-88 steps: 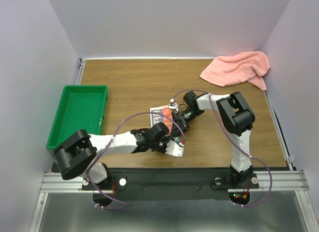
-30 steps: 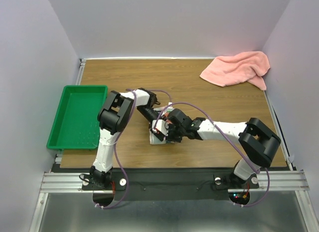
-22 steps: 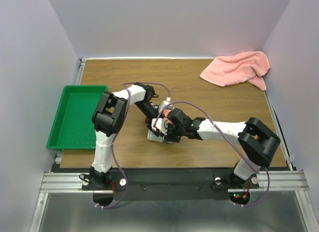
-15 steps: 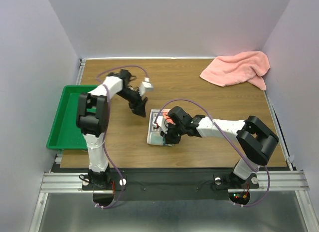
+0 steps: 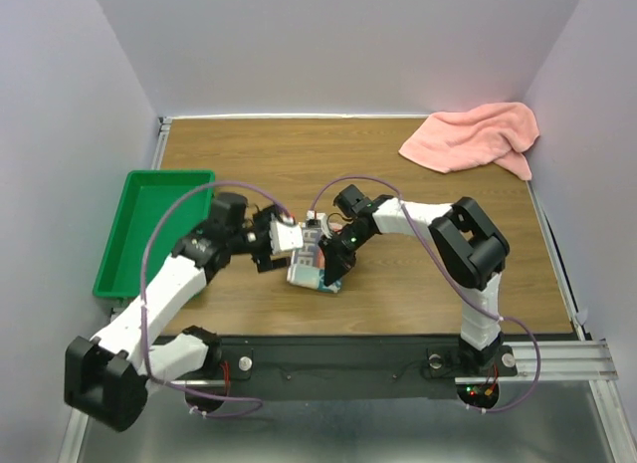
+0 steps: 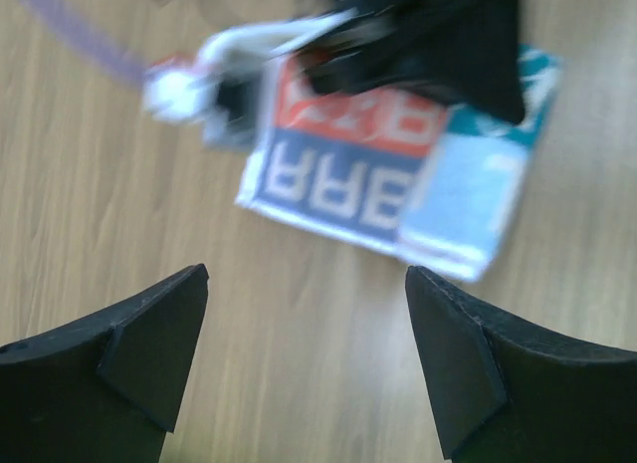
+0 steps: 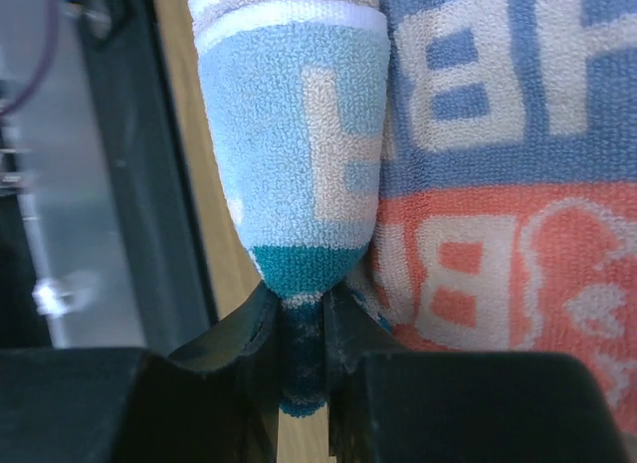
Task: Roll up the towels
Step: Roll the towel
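Right wrist view shows the right claw pressed together on a teal hem of the printed towel. A rolled-over blue fold bulges just above the pinch, and the flat lettered part lies beside it. From overhead, that towel sits on the tabletop somewhat nearer the near edge than the far one, about midway between the left and right edges. Its long axis appears to run near to far with a slight tilt. The right claw grips it close to its near right corner.

The left claw hangs just beside the towel's left edge, spread wide with nothing between its fingers. Its own camera shows the towel ahead of the gap, apart from both fingertips. So the towel lies to the right of the left claw, and the right arm is the nearer, being on the cloth itself.

In my judgement, rolling calls for the left claw to come onto the same fold farther along, so both ends turn together.

Farther off, a green tray lies at the left edge. The pink towel is heaped unrolled in the far right corner.
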### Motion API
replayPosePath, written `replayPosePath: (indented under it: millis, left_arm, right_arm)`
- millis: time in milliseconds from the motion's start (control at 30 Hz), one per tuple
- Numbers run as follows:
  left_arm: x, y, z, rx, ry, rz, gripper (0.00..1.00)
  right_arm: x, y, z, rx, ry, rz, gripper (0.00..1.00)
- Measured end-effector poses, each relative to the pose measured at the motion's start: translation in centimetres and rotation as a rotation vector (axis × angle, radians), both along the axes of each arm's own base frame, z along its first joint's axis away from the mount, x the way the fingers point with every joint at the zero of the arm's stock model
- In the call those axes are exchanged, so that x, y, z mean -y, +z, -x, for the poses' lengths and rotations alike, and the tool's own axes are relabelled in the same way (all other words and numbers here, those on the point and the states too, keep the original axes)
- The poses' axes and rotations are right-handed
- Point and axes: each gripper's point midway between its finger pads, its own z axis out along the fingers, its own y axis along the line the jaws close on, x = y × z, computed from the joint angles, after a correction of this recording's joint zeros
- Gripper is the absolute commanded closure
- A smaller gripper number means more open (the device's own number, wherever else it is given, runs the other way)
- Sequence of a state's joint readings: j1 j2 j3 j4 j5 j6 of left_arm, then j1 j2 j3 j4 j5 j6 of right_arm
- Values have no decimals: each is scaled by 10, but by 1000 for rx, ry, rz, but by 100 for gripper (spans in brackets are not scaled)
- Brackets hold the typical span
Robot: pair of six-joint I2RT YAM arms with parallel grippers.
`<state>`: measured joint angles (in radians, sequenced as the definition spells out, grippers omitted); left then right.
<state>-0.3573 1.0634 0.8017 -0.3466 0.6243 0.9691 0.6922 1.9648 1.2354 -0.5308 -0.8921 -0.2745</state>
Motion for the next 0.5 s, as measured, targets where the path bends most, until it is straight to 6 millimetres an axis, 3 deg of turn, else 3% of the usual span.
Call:
replayPosePath:
  millis: [67,233,400,500]
  left_arm:
    - [19,-16,30,29,-90,-32,7]
    - [49,-59,73,22,-235,-125,7]
    - [68,-73,80,71,-280,-178,7]
    - [75,-84,78,80,-284,-210,18]
  right_arm:
    - [-4,-3,1,-69,-1,-3,96]
    - [-4,-8,4,-230,-11,-5,89]
    - [-2,-9,2,-347,-25,-4,87]
    - [-2,-9,1,-371,-26,0,82]
